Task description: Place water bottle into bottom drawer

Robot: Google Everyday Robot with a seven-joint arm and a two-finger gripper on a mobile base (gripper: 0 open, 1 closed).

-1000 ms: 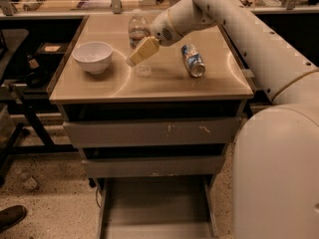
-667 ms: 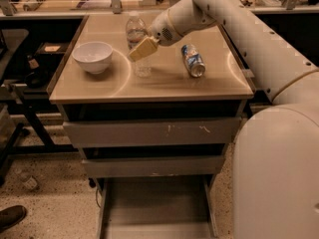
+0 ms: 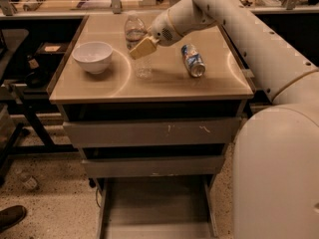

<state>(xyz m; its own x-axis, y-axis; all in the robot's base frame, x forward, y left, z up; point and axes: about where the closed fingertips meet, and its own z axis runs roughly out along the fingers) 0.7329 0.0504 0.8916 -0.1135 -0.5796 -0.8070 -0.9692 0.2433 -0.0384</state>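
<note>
Tan tabletop (image 3: 99,86) over three grey drawers, with a white arm (image 3: 259,39) reaching in from the right.
Below, bottom drawer (image 3: 154,208) pulled out toward the camera, under two shut drawers. On the tabletop, left to right: white bowl (image 3: 92,57), water bottle (image 3: 143,69), blue-and-silver can (image 3: 193,60) lying on its side. Water bottle upright near the middle, long axis vertical, well behind and above the open drawer. Claw (image 3: 143,47) laid across the bottle's mid-body, coming from the right side. Cannot tell whether clenched on the bottle or released. Probably calls for a sure hold at mid-height, a lift clear of the tabletop, then a carry forward and down past the front edge into the drawer.
</note>
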